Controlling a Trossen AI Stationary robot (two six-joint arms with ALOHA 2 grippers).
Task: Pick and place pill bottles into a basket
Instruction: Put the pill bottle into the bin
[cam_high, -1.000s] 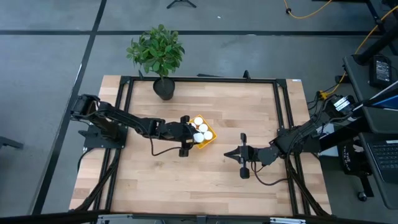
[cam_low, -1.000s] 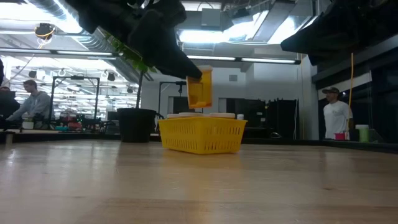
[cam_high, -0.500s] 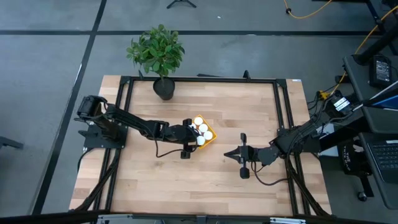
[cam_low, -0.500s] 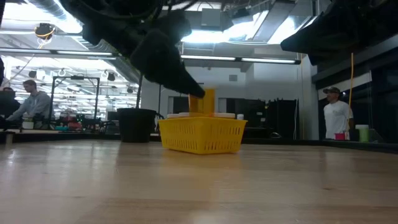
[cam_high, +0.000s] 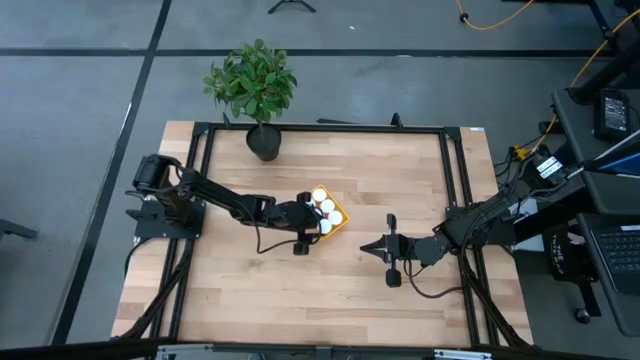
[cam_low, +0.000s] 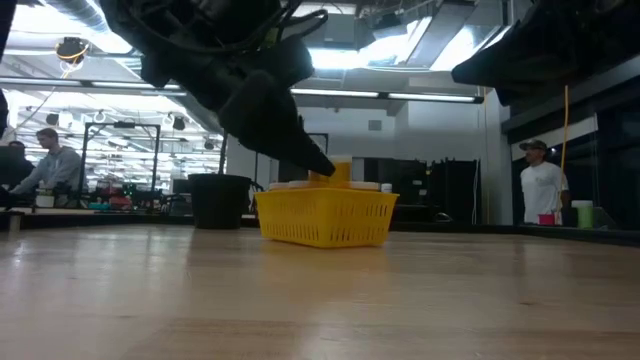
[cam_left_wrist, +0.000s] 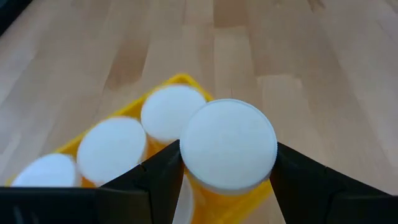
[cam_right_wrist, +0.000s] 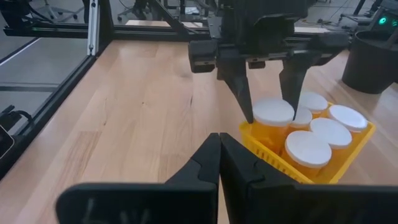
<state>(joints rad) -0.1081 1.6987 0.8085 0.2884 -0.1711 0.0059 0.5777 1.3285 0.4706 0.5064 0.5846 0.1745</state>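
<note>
Gripping capped pill bottle (cam_left_wrist: 227, 153) | left hand (cam_left_wrist: 227, 180) | over basket (cam_right_wrist: 268, 154) | labels seemingly unreadable

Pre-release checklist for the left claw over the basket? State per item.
1. Left claw shut on the pill bottle, at its white cap: ok.
2. Held bottle over the yellow basket, at its corner: ok.
3. Bottle bottom resting on the basket floor: cannot tell.
4. Other pill bottles upright in the basket, white caps up: ok.
5. Right claw shut, apart from the basket over bare table: ok.
</note>
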